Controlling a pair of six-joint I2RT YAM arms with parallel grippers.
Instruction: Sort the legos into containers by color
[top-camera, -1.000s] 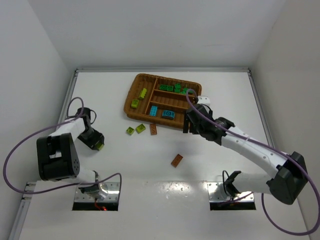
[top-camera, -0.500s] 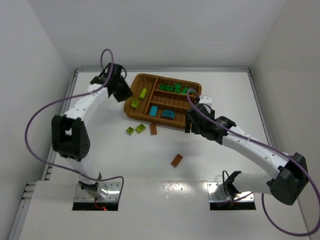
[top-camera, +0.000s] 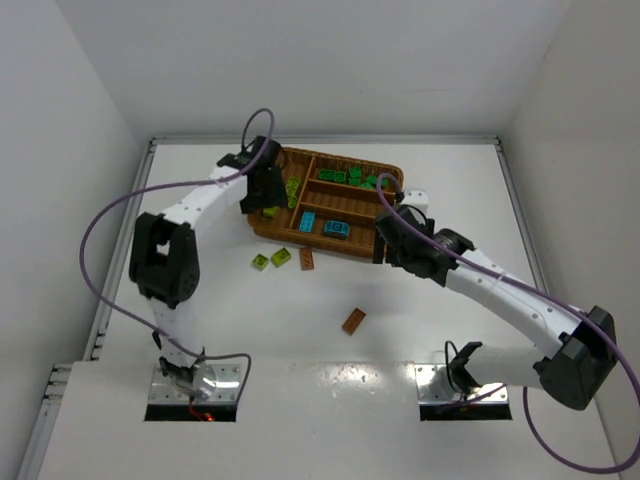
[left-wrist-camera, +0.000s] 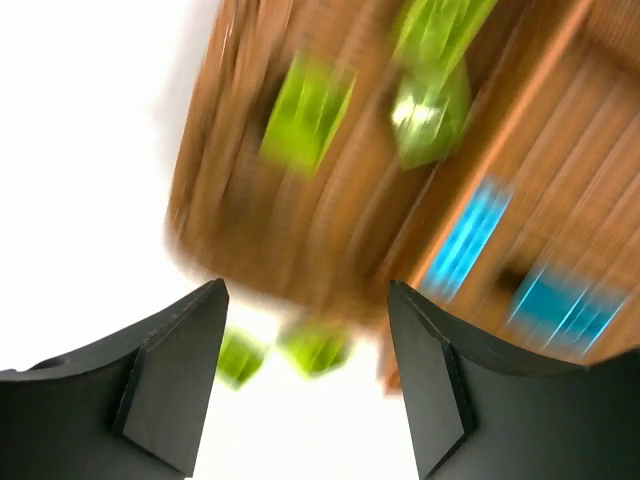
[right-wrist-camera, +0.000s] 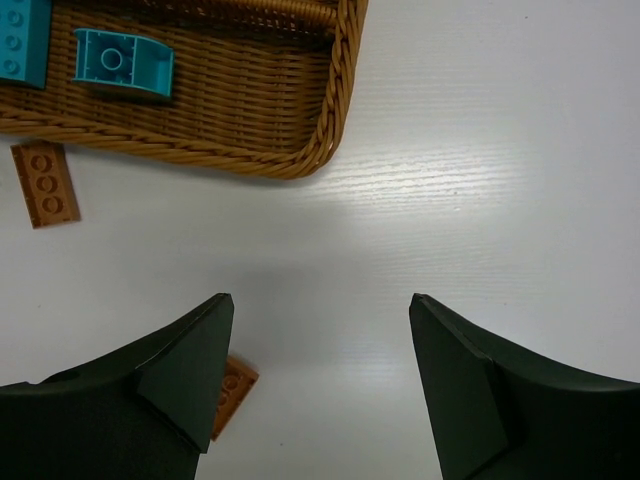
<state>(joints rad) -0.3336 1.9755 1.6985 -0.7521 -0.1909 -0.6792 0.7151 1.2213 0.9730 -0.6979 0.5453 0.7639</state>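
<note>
Left gripper (left-wrist-camera: 305, 290) over wicker tray (left-wrist-camera: 250, 230) long section, jaws apart, empty; view blurred, seemingly 3 lime legos (left-wrist-camera: 308, 115) inside. Right gripper (right-wrist-camera: 320, 300) beside tray corner, released, empty.

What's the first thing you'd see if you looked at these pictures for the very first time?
Probably the brown woven wicker tray at the far middle of the white table, with green studded bricks and blue-teal bricks in its slots. The left arm's hand hangs open over its long section, where lime-yellow bricks lie. One orange-brown brick sits alone nearer the arms.
</note>
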